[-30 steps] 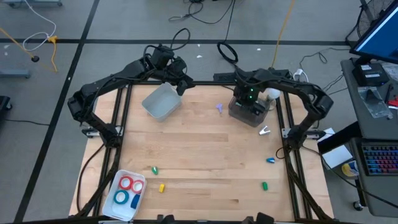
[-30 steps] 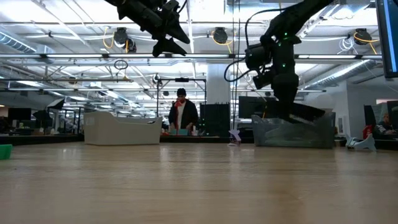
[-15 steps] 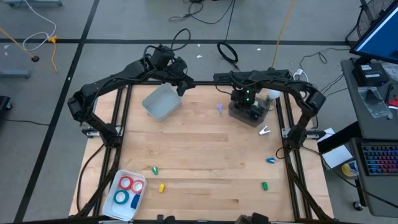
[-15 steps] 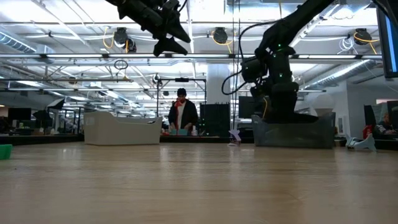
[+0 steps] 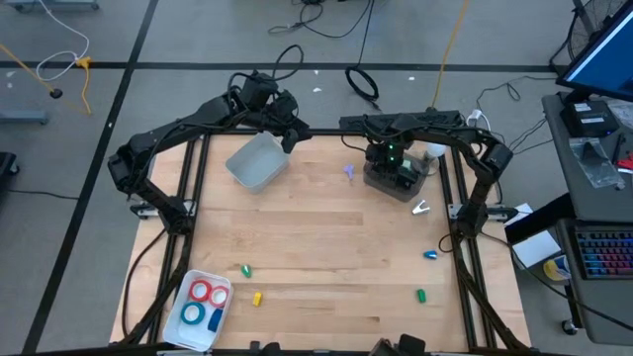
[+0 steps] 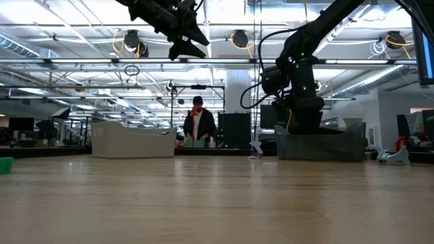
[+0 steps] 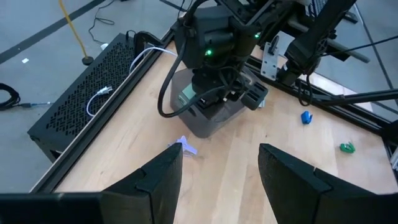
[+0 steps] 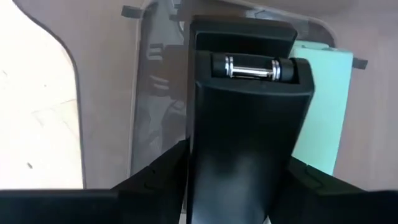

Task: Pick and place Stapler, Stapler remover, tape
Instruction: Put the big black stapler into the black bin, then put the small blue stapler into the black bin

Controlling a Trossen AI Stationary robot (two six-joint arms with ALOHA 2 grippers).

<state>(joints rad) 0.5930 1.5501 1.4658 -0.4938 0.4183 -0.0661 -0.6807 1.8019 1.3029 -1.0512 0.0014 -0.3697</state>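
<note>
A black stapler [image 8: 249,106] reaches down into the dark clear bin [image 5: 394,188] at the table's far right, and my right gripper [image 5: 396,158] is opening around it from above, inside the bin. My left gripper [image 7: 221,180] hangs open and holding nothing above the pale bin [image 5: 257,161] at the far left. Red and blue tape rolls [image 5: 203,300] lie in a white tray [image 5: 183,331] at the near left corner. A purple stapler remover [image 5: 348,171] lies on the wood left of the dark bin, and a silver one [image 5: 421,208] lies in front of it. My right gripper has the stapler's two long sides [image 8: 198,134] between its two fingers, which point down into the bin and lie across the stapler. No gap shows between either finger and the stapler. The hinge end [image 8: 252,67] points away from the wrist; what the stapler rests on is hidden.
A pale green object [image 8: 320,106] lies in the dark bin beside the stapler. Small blue [image 5: 430,254], green [image 5: 420,295] [image 5: 245,269] and yellow [image 5: 257,297] pieces are scattered on the near half of the table. A person [image 6: 198,122] stands in the room beyond.
My right gripper has gone down into the dark bin with the stapler, which hung above the rim a second ago and now sits below it. Most of the drop came in the first half second. My left gripper has kept still.
</note>
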